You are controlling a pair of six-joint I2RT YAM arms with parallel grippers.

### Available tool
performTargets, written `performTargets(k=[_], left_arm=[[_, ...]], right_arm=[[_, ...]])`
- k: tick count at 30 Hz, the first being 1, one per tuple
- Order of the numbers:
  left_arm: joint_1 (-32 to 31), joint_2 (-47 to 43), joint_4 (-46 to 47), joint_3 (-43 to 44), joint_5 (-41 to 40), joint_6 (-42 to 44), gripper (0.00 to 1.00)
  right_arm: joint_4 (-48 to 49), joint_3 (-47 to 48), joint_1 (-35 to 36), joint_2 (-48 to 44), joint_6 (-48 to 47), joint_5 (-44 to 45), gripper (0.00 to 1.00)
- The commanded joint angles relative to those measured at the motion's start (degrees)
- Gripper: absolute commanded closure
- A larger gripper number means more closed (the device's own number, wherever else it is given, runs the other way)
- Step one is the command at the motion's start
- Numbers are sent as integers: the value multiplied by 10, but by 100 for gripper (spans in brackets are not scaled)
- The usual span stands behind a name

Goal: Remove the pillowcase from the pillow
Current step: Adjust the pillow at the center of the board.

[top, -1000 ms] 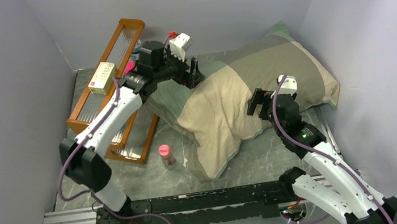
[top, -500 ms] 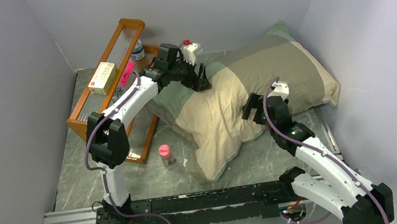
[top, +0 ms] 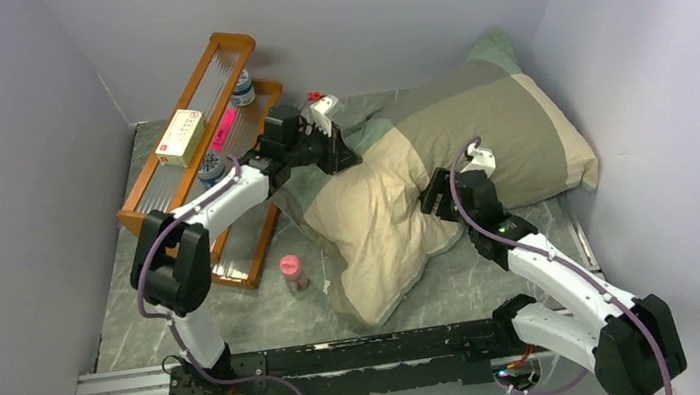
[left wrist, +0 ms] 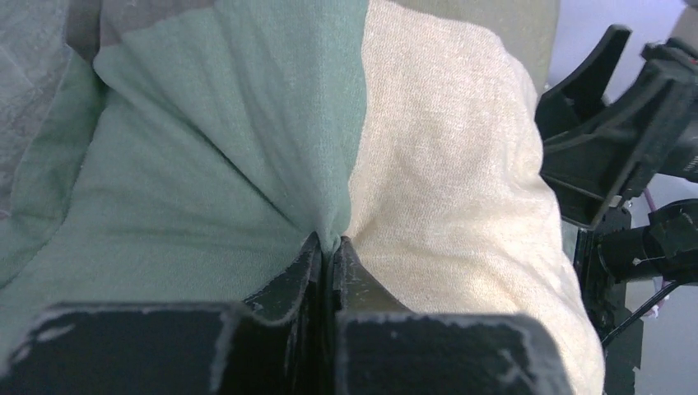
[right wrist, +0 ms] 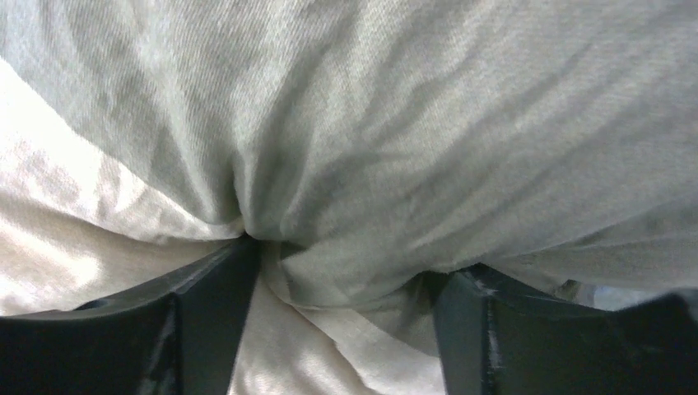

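Observation:
The pillowcase [top: 479, 131], in big beige and olive checks with a green edge, lies stuffed and plump across the right of the table. The pillow is hidden inside it. My left gripper [top: 341, 156] is at the cover's left end. In the left wrist view it [left wrist: 329, 241] is shut on a pinched fold of the pillowcase [left wrist: 436, 148] where green meets beige. My right gripper [top: 438, 195] presses into the cover's near side. In the right wrist view its jaws [right wrist: 346, 276] stand wide apart with a bulge of the pillowcase [right wrist: 395, 123] between them.
A wooden rack [top: 212, 93] leans at the back left, carrying a cream box [top: 179, 136] and a small bottle [top: 242, 88]. A pink-capped bottle [top: 292, 273] stands on the green table just left of the cover's near corner. Grey walls close in on both sides.
My left gripper came down onto the cover's left end and shut on a fold. My right gripper moved left into the cover's near side, its jaws narrowing a little.

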Motion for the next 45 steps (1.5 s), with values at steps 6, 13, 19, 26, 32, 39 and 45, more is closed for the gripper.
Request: performTargets(k=[6, 13, 19, 26, 32, 39, 45], left_arm=[[-65, -95, 21, -78, 41, -58, 95], [-96, -136, 50, -98, 18, -78, 95], [-127, -155, 58, -98, 8, -84, 95], [-161, -178, 66, -97, -8, -89, 95], [-204, -171, 70, -93, -14, -95, 95], [-256, -145, 87, -78, -22, -104, 95], [-274, -153, 103, -95, -35, -113, 95]], right_arm=[[60, 57, -13, 62, -24, -23, 78], [80, 136, -46, 103, -50, -19, 100], [84, 202, -76, 123, -70, -26, 100], [86, 246, -85, 142, -69, -49, 100], [76, 243, -88, 135, -76, -48, 100], [64, 249, -92, 142, -91, -52, 100], [46, 243, -92, 150, -99, -83, 100]])
